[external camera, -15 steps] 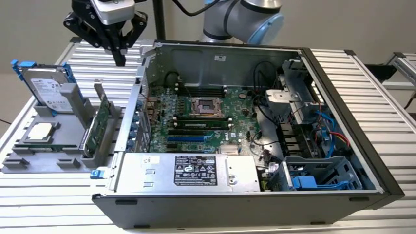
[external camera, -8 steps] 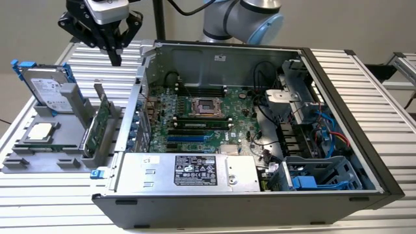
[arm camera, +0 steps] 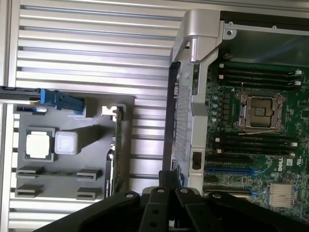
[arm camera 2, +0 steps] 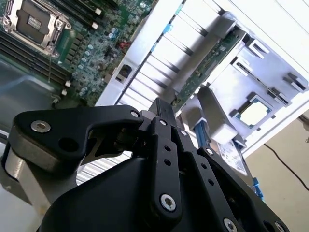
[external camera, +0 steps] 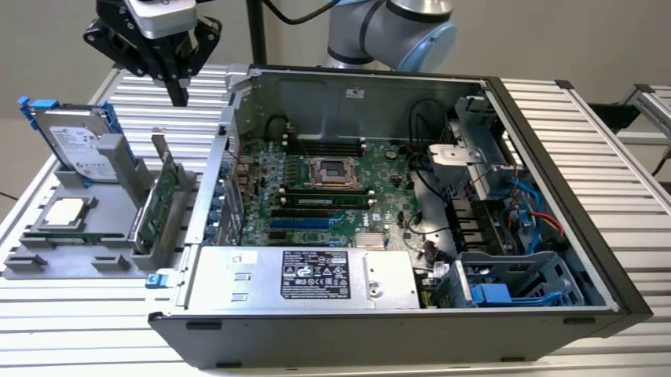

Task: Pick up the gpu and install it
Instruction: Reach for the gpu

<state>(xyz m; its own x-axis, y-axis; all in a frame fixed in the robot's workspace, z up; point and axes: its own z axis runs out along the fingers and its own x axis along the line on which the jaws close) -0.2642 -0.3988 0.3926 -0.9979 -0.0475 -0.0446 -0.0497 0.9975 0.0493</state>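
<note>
Bench stock, taken from the exterior view's left to its right. Slatted metal table (external camera: pixel 587 141) carrying all items. Grey holder tray (external camera: pixel 63 263) at the exterior view's left, with slots and low ribs. Hard drive (external camera: pixel 78 145) – silver, labelled, blue rails, standing on edge in the tray's far corner. CPU chip (external camera: pixel 65 212) – small, square, silver, lying flat in a tray pocket near the drive. Gripper (external camera: pixel 179 96), black, hanging fingers-down above the tray's far side, between the hard drive and the computer case; its fingers are clenched together with nothing between them, as also seen in the first wrist view (arm camera: pixel 170 180) and the second wrist view (arm camera 2: pixel 161 110). The gpu (external camera: pixel 155 204) – thin green card with a silver bracket at its far end, standing upright on its long edge in a slot on the tray's case-side edge, below the gripper and apart from it, untouched; it appears edge-on in the first wrist view (arm camera: pixel 117 150) and as a green strip in the second wrist view (arm camera 2: pixel 212 55). Computer case (external camera: pixel 567 196), lying open just beside the tray. Motherboard (external camera: pixel 314 212), green, on the case floor, with an open CPU socket (external camera: pixel 333 171) near its middle. Power supply (external camera: pixel 314 275), silver box along the case's near side. Robot arm (external camera: pixel 394 31), grey with a blue joint cap, behind the case.
</note>
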